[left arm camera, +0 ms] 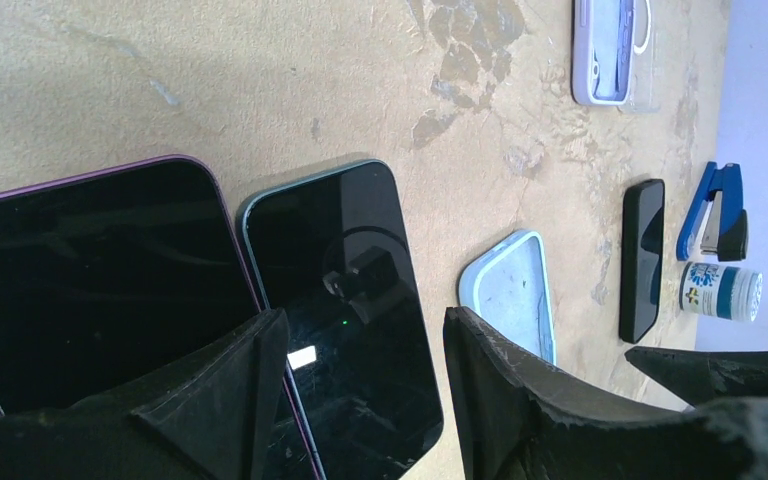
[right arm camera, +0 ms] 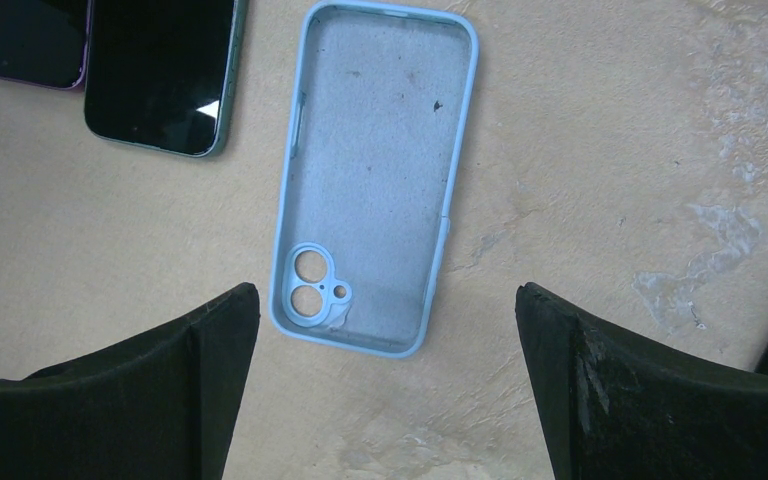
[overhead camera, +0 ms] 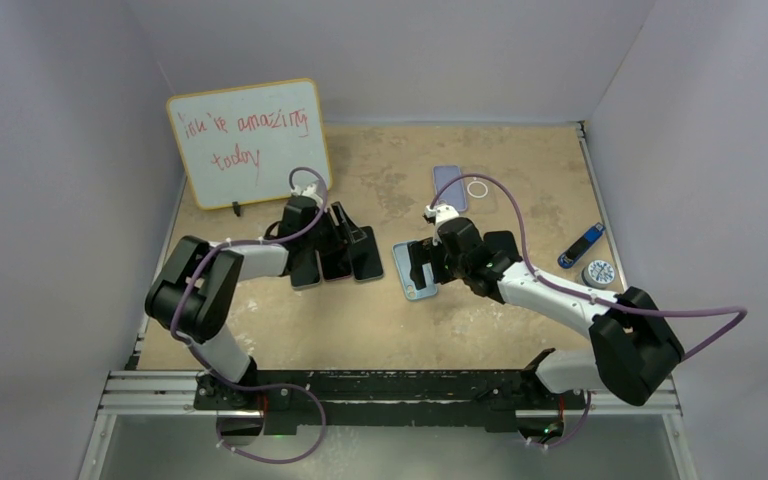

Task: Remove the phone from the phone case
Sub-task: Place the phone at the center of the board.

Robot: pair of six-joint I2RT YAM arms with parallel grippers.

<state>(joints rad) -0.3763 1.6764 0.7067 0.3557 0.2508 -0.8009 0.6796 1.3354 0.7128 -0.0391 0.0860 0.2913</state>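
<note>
The empty light-blue phone case (right arm camera: pixel 380 150) lies open side up on the table, also seen in the top view (overhead camera: pixel 412 275). A bare teal-edged phone (left arm camera: pixel 310 220) lies screen up to its left, beside a purple-edged phone (left arm camera: pixel 90 270). My left gripper (left arm camera: pixel 365 315) is open and low over the teal phone's end, one finger on each side of it, gripping nothing. My right gripper (right arm camera: pixel 385 290) is open and empty, hovering over the camera-hole end of the blue case without touching it.
A lilac case (overhead camera: pixel 448 185) with a white ring (overhead camera: pixel 478 187) lies at the back. A black flat slab (left arm camera: pixel 643 260), a blue stapler (overhead camera: pixel 580 245) and a small round bottle (overhead camera: pixel 598 272) are at the right. A whiteboard (overhead camera: pixel 248 140) stands back left.
</note>
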